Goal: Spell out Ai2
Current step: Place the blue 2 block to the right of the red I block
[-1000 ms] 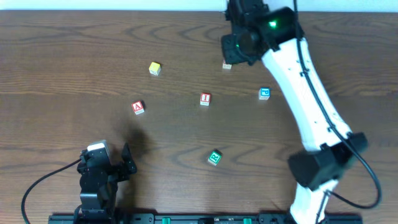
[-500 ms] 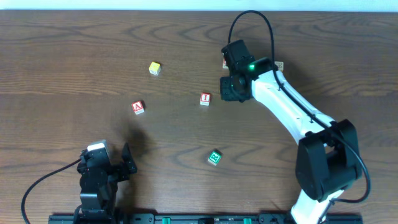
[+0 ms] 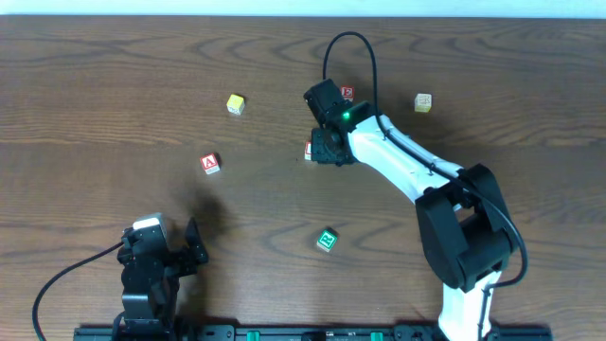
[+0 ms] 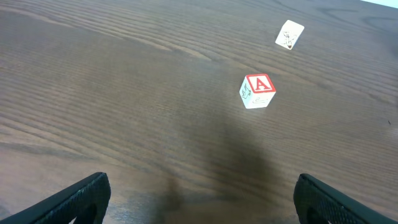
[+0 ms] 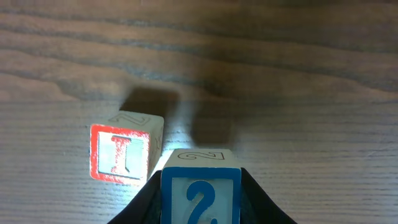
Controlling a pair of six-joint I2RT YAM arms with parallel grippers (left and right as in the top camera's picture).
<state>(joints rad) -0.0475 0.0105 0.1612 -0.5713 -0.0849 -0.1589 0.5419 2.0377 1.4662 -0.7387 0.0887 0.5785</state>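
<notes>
The "A" cube sits at the left of the table, and it also shows in the left wrist view. The "I" cube sits mid-table, partly covered by my right gripper. In the right wrist view the right gripper is shut on the blue "2" cube, just right of the "I" cube and close to it. The "2" cube is hidden in the overhead view. My left gripper is open and empty near the front left, well short of the "A" cube.
A yellow cube lies at the back left and shows in the left wrist view. A red cube and a tan cube lie at the back. A green cube lies at the front centre.
My right arm has swung from the back of the table down and left to the "I" cube. A blue cube seen at the right a second ago no longer shows. The left arm has not moved.
</notes>
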